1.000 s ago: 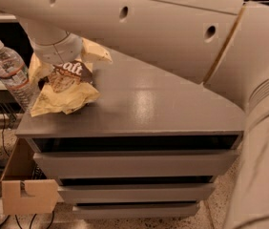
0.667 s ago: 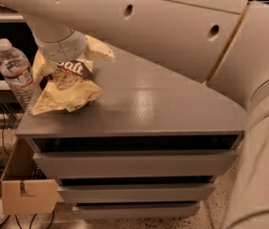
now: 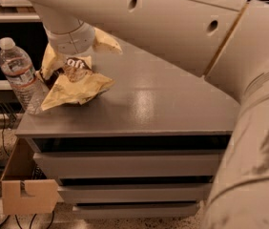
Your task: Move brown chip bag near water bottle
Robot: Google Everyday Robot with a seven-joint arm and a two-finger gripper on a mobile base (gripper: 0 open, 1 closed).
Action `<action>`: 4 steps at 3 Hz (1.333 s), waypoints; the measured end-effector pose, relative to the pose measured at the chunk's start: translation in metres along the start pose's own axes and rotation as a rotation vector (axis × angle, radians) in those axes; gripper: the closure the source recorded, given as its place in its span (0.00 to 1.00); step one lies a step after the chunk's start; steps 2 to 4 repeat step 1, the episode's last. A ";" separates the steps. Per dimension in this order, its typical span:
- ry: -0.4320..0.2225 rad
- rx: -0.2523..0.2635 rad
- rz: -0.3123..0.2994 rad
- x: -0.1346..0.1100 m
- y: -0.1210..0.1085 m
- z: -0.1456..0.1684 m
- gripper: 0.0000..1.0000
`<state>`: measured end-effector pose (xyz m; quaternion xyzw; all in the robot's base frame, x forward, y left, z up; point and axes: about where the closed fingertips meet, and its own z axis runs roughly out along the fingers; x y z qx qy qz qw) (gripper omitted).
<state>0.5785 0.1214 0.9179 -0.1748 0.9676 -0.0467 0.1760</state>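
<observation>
From my station I see the arm (image 3: 172, 18) reaching in from the upper right, sweeping across the grey drawer cabinet (image 3: 163, 104) and bending down at the wrist over its back left corner. The gripper (image 3: 68, 55) sits right on top of the brown chip bag (image 3: 77, 87), buried in its crumpled upper folds; whether it is clamped on the bag I cannot tell. The bag rests on the cabinet top, just beside the upright water bottle (image 3: 17, 73) at the left edge.
</observation>
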 end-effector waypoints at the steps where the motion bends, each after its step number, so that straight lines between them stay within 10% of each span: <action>1: 0.000 -0.001 -0.003 -0.003 -0.003 -0.001 0.00; 4: 0.000 -0.001 -0.003 -0.003 -0.003 -0.001 0.00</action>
